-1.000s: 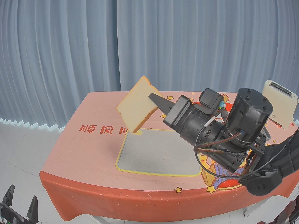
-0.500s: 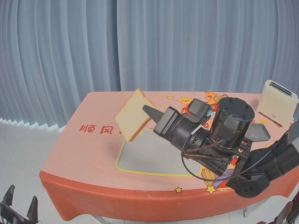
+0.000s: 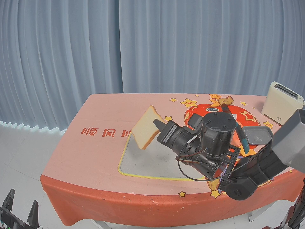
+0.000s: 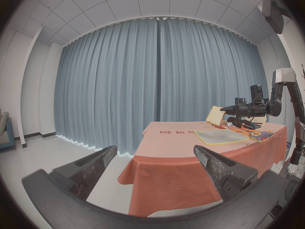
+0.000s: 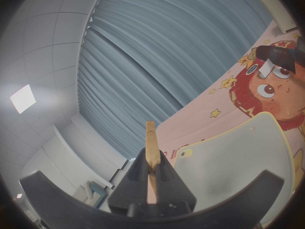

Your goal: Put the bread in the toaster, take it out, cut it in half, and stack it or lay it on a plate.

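Left gripper (image 3: 22, 197): low, off the near left corner of the table (image 3: 95, 150), fingers spread wide, holding nothing. Well apart from all the task's things.

Cutting board (image 3: 152, 163): flat on the table near its front edge, long axis left-right. Its near half is bare, while its right part sits under the right arm.

Right gripper (image 3: 157, 124): clamped on the bread (image 3: 145, 131) by one edge. The slice stands on edge, tilted, and hangs off the surface above the board's far left corner. The right wrist view shows the slice edge-on between the closed jaws, with the board below and beside it.

Plate (image 3: 258, 135): grey, to the right of the arm, with a teal-handled knife (image 3: 245, 142) just beside it.

Toaster (image 3: 282, 103): far right corner, slot up, well apart from the bread.

Judgement: the next move turns on bread over board. The slice must tip from edge-on to flat and come down toward the board's open middle. The right arm is the nearer one. Risk: a corner lands off the board's left rim.
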Robot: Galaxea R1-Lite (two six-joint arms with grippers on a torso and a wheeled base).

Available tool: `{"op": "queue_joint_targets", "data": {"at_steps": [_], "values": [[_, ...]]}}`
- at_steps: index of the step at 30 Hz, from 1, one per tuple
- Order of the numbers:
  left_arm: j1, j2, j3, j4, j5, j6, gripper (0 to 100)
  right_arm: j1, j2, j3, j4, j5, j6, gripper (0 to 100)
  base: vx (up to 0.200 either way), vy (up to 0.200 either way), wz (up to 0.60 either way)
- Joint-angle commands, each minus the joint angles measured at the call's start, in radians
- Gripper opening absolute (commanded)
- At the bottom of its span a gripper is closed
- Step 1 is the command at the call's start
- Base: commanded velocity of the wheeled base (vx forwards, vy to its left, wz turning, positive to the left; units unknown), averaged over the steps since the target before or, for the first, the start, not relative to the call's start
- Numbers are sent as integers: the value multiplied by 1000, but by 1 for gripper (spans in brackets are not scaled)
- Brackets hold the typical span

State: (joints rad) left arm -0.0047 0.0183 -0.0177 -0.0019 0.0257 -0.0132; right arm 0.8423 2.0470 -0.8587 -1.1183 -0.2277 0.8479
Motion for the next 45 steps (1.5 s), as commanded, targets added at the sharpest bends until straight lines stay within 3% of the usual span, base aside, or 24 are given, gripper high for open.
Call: {"op": "queue_joint_targets", "data": {"at_steps": [1,10,25,26,33,34,37,45], "values": [[0,0,18,0,0,1,100,-28,38,21,0,-10,0,0,0,0,0],[-1,0,18,0,0,-1,100,-55,36,102,-2,-10,3,0,0,0,0],[-1,0,18,-1,0,-1,100,-66,33,135,5,-25,2,0,0,0,0],[0,0,18,0,0,-1,100,-65,33,138,6,-25,2,100,0,0,0],[-1,0,18,-1,0,-1,100,-58,-16,144,106,-42,2,100,0,0,0],[0,0,18,-1,0,-1,100,-57,-59,142,195,-56,8,100,0,0,0],[0,0,18,0,0,-1,100,-51,-120,135,310,-59,39,100,0,0,0],[-1,0,18,-1,0,-1,100,-63,-171,132,348,-59,40,100,0,0,0]]}}
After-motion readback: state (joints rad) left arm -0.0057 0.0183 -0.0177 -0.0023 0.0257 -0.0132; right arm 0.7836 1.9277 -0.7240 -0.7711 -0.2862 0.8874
